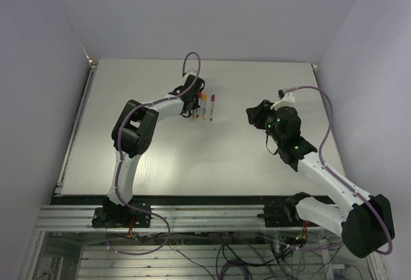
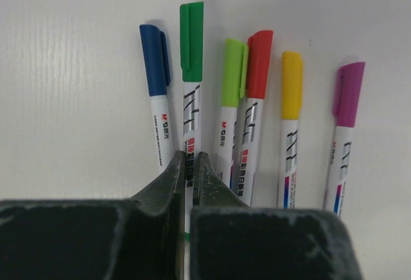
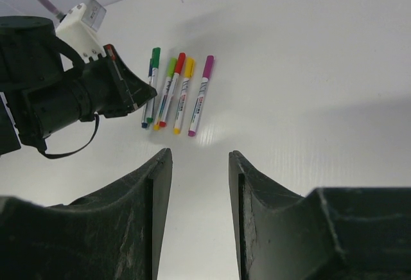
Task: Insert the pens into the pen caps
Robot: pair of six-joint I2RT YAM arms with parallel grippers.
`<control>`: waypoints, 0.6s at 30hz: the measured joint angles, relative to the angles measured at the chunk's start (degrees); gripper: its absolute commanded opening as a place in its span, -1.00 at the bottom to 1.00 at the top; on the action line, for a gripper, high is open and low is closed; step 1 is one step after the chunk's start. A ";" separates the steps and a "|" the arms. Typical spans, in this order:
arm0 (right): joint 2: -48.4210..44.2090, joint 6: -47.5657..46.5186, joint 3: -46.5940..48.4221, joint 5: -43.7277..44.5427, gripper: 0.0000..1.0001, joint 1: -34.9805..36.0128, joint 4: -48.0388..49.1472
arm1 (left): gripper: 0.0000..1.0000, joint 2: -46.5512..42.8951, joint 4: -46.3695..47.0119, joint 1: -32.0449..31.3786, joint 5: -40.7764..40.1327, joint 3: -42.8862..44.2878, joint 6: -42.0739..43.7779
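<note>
Several capped pens lie side by side on the white table [image 1: 154,151]; in the left wrist view their caps are blue [image 2: 155,61], green [image 2: 191,42], light green [image 2: 234,71], red [image 2: 259,65], yellow [image 2: 291,84] and magenta [image 2: 349,94]. My left gripper [image 2: 191,159] is shut on the white barrel of the green-capped pen [image 2: 191,122], whose cap reaches farther out than the others. The top view shows the left gripper [image 1: 191,105] at the row of pens [image 1: 205,106]. My right gripper [image 3: 200,155] is open and empty, to the right of the pens [image 3: 183,90] and apart from them.
The right arm's gripper [image 1: 253,114] hovers over the table's right half. The left arm's wrist [image 3: 70,97] fills the left of the right wrist view. The table's back edge [image 1: 205,60] meets the wall behind the pens.
</note>
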 measured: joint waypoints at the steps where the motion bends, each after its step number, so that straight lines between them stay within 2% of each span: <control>1: 0.00 0.07 -0.13 -0.11 -0.21 0.00 0.04 | -0.85 0.17 -0.31 0.00 -0.04 0.00 -0.02; 8: -0.17 0.48 -1.01 -0.20 -0.22 0.00 -0.04 | -0.58 0.26 -0.72 0.02 -0.31 0.00 -0.52; 18: -0.20 0.92 -1.07 -0.63 -0.23 0.00 0.02 | -0.45 0.26 -0.52 0.02 -0.26 -0.26 -1.86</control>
